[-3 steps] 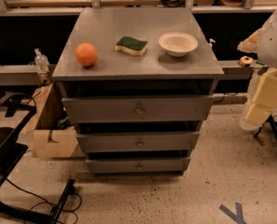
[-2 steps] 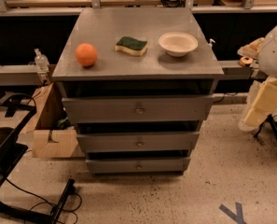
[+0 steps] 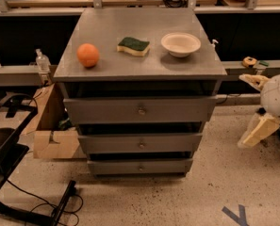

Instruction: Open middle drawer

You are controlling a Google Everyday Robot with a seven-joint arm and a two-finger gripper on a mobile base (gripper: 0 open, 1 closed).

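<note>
The middle drawer [image 3: 140, 142] is the second of three grey drawers in a grey cabinet, with a small round knob [image 3: 141, 145] at its centre. Its front sits in line with the other fronts and looks closed. The top drawer [image 3: 140, 109] is above it and the bottom drawer [image 3: 140, 166] below it. My gripper [image 3: 243, 111] is at the right edge of the view, to the right of the cabinet and about level with the top and middle drawers. It touches nothing. Its cream fingers [image 3: 256, 132] are spread apart and hold nothing.
On the cabinet top [image 3: 106, 36] lie an orange [image 3: 88, 55], a green-and-yellow sponge [image 3: 134, 45] and a white bowl [image 3: 180, 44]. A cardboard box [image 3: 52, 128] stands at the cabinet's left. A black frame with cables [image 3: 17, 173] lies on the floor at the left. Benches run behind.
My gripper has moved lower, still near the right edge of the view. The cabinet and the things on it have not moved.
</note>
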